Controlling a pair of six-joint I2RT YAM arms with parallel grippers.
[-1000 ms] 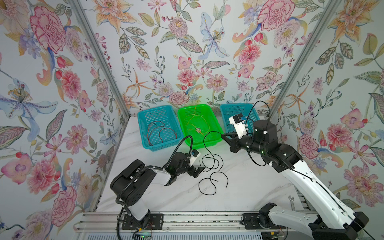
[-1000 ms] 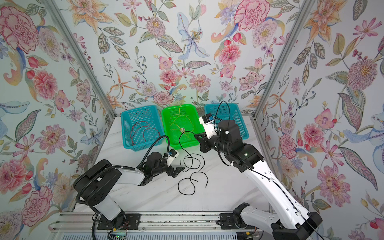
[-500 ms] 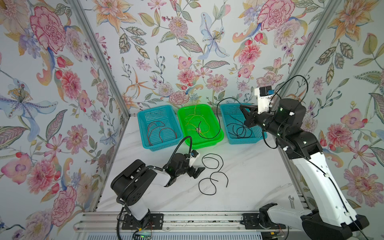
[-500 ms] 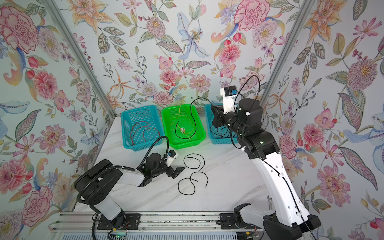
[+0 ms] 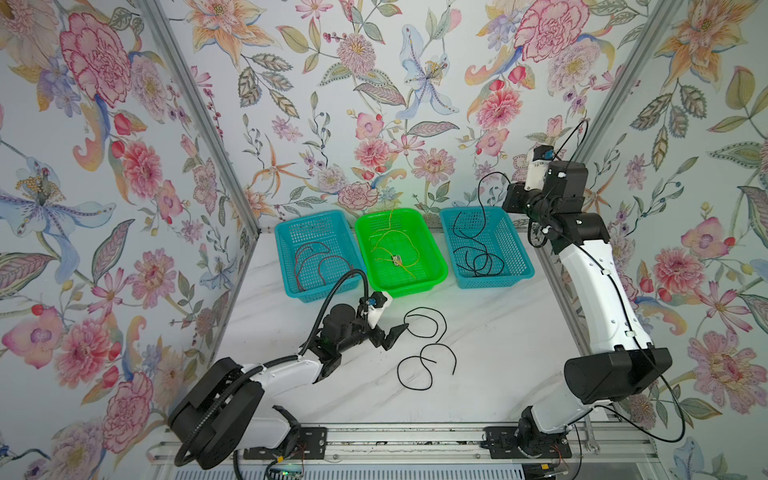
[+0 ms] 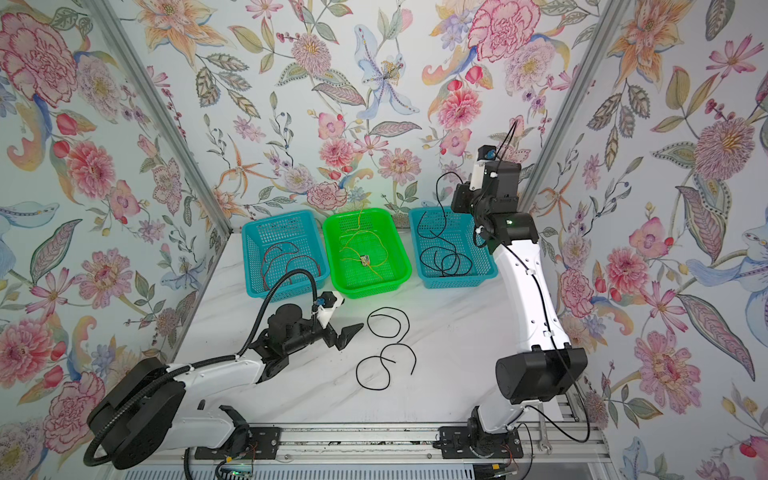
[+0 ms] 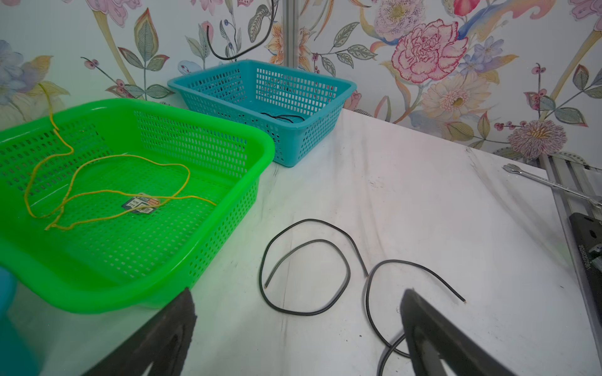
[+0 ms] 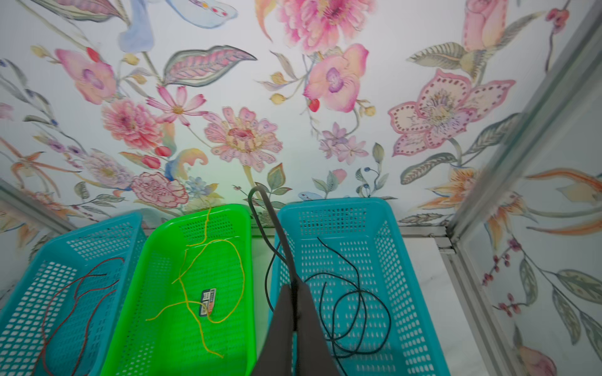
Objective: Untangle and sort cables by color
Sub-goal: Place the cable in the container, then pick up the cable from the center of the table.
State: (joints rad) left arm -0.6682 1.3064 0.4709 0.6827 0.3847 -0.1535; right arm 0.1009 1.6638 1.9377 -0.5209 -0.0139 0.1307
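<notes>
Flowered wallpaper (image 5: pixel 374 83) closes in a white marbled bench (image 5: pixel 519 332). Nearest, well in front of the green basket (image 5: pixel 399 291), a loose black cable (image 7: pixel 395 260) lies bent into an S, its long axis running across the bench; whether it is one piece or two I cannot tell. Between it and the green basket, a second black cable (image 7: pixel 309 220) curls flat into an open double ring. Just left of that ring, in front of the green basket's near left corner, the left tool (image 7: pixel 297 293) sits low over the bench, spread wide and empty. Three baskets stand in one row. The left blue basket (image 5: pixel 291 232) touches the green basket's left side and holds thin red cables (image 5: pixel 309 253) lying mostly along its length; their number is unclear. Yellow cables (image 5: pixel 390 241), one or two, loop inside the green basket around one small printed tag (image 5: pixel 395 259), with one end pointing up past the far rim. The right blue basket (image 5: pixel 515 249), just right of the green basket, holds coiled black cables (image 5: pixel 478 264). Farthest, up and to the right of the green basket, the right tool (image 8: pixel 294 296) is pressed together, pinching the held black cable (image 5: pixel 478 199). This cable arches up, then hangs roughly upright into the right blue basket.
</notes>
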